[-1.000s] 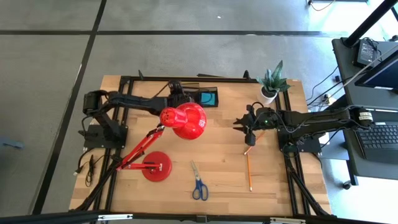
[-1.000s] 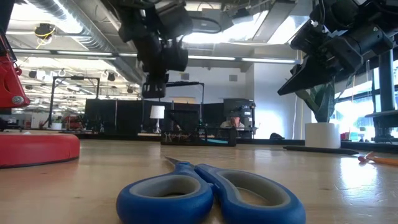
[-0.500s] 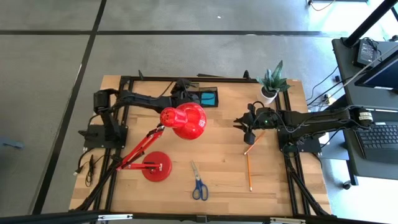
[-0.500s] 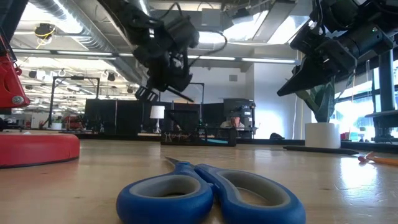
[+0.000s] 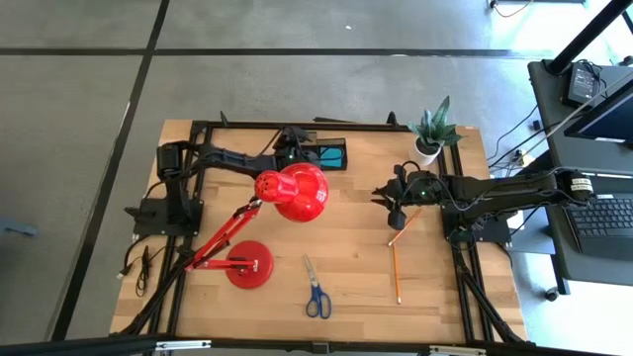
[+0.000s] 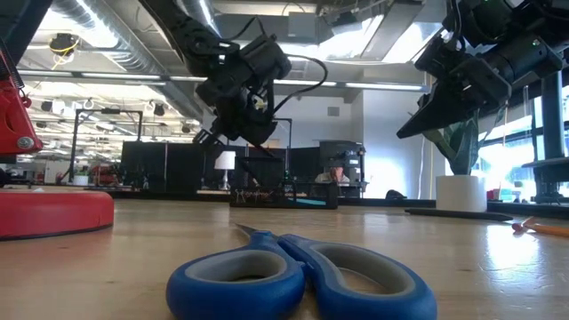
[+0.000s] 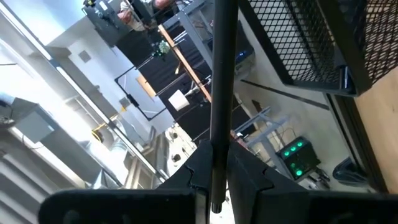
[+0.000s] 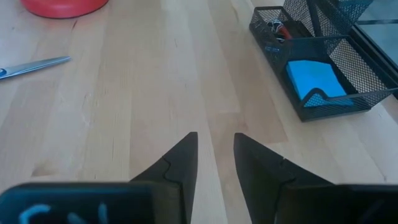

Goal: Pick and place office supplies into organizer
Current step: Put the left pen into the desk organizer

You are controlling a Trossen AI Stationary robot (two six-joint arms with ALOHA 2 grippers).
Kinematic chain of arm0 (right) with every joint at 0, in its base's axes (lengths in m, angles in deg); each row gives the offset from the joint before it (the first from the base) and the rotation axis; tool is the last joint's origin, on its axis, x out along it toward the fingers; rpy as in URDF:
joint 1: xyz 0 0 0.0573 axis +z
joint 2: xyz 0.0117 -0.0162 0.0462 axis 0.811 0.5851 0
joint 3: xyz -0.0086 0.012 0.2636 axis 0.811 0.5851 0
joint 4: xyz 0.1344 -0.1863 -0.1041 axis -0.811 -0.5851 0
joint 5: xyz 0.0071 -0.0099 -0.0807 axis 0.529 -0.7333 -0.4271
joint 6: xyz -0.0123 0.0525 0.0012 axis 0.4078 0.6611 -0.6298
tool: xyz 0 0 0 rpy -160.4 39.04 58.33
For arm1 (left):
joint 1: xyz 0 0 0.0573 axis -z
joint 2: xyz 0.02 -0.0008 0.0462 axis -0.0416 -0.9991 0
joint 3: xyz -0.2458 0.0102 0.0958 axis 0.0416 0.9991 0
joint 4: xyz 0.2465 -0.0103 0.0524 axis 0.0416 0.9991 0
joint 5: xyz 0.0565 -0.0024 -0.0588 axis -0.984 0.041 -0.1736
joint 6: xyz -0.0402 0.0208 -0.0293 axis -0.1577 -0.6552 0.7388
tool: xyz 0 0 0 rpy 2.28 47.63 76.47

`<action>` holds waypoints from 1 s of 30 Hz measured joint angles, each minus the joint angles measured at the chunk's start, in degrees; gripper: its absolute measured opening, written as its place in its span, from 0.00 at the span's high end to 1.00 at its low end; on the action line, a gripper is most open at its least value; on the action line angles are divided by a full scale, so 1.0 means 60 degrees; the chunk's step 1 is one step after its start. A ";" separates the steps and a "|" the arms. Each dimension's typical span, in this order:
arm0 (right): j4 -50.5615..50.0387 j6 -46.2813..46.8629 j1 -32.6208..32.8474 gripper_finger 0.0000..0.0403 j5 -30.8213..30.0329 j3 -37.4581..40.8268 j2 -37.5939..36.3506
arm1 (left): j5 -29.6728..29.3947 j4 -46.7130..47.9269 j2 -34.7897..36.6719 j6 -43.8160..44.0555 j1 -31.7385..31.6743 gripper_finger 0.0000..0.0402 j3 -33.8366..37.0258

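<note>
My left jaws are clamped on a slim black pen, tilted above the mesh organizer at the desk's far edge; I should stand it upright over an open compartment before releasing. My right jaws hover apart, empty, mid-desk

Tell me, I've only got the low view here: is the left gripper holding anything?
Observer: Yes. The left wrist view shows the left gripper shut on a slim black pen.
Operator: Where is it over the table?
Observer: From above, it is right beside the black mesh organizer, at the table's far edge.
Operator: And the right gripper?
Observer: The right gripper is open, with nothing between its fingers.
</note>
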 joint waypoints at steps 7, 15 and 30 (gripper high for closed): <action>-0.0007 -0.0022 0.0000 0.73 -0.0004 0.0000 0.0000 | 0.0139 0.0011 0.0000 -0.0573 -0.0197 0.94 0.0000; -0.0004 -0.0030 0.0000 0.73 -0.0011 0.0000 0.0000 | 0.0568 0.0011 0.0000 -0.1190 -0.0253 0.94 0.0000; 0.0000 -0.0060 -0.0340 0.73 -0.0015 0.0000 0.0000 | 0.0992 0.0012 0.0000 -0.1547 -0.0249 0.94 0.0000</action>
